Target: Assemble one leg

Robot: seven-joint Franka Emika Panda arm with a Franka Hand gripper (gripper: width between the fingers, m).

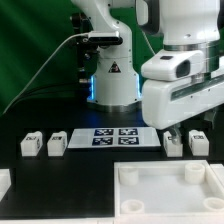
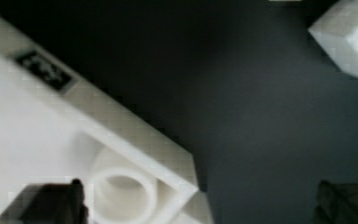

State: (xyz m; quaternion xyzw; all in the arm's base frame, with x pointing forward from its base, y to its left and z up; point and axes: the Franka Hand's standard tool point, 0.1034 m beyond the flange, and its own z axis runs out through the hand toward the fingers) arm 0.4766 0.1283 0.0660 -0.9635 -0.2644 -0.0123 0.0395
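Note:
Several legs stand in a row on the black table: two at the exterior view's left (image 1: 30, 144) (image 1: 56, 144) and two at its right (image 1: 173, 142) (image 1: 198, 141). My gripper (image 1: 178, 128) hangs just above the two right legs and holds nothing. In the wrist view my gripper (image 2: 202, 205) is open, with its dark fingers (image 2: 51, 205) far apart. A corner of the large white square part (image 2: 34, 130), with its round socket (image 2: 123, 190), lies next to one finger. A blurred white block (image 2: 345, 35), perhaps a leg, shows at the edge of the picture.
The marker board (image 1: 108, 137) lies in the middle between the leg pairs. The large white square part (image 1: 170, 190) fills the front right. Another white part (image 1: 3, 182) sits at the front left edge. The robot base (image 1: 112, 75) stands behind.

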